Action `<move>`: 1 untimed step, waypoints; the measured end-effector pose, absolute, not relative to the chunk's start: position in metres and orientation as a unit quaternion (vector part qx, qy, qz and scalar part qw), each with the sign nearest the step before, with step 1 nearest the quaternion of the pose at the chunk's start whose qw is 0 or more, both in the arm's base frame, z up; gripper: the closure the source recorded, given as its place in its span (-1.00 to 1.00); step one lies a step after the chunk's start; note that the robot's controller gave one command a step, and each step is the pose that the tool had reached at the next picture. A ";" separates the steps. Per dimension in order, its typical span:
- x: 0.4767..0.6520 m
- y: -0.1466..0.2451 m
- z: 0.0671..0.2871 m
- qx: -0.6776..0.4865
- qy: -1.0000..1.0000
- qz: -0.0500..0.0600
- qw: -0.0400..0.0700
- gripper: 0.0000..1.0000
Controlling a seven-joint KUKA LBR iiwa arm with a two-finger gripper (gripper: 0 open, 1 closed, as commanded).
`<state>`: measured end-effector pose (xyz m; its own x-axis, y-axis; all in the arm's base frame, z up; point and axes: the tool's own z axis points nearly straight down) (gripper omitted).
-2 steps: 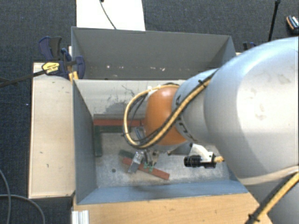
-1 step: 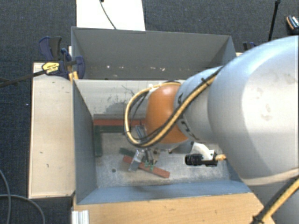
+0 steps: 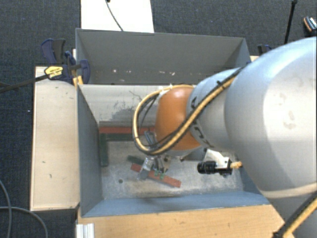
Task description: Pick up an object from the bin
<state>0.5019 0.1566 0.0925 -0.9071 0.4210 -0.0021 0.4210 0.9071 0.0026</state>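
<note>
While the gripper (image 3: 151,171), its opening indiscernible, sits low over a reddish-brown strip (image 3: 171,182) near-centre, nothing appears lifted yet.

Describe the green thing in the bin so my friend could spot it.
Start at the grey bin's left inner wall. At its foot lies a dark green bar, running front to back. The long bar at its far end is reddish-brown; this one is green.

- Arm (image 3: 277,118): broad, smooth, rounded casing, pale grey-white.
- Wrist cover (image 3: 171,118): glossy orange dome.
- Cables (image 3: 135,123): yellowish and black, looped beside the cover, running along the casing.
- Gripper (image 3: 151,171): small, grey metal.
</note>
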 end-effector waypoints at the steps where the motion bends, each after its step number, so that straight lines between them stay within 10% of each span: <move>1: 0.504 0.157 0.174 0.213 0.977 0.002 0.004 1.00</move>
<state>0.5040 0.1573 0.1739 -0.9089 0.4170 -0.0064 0.4169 0.9089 0.0061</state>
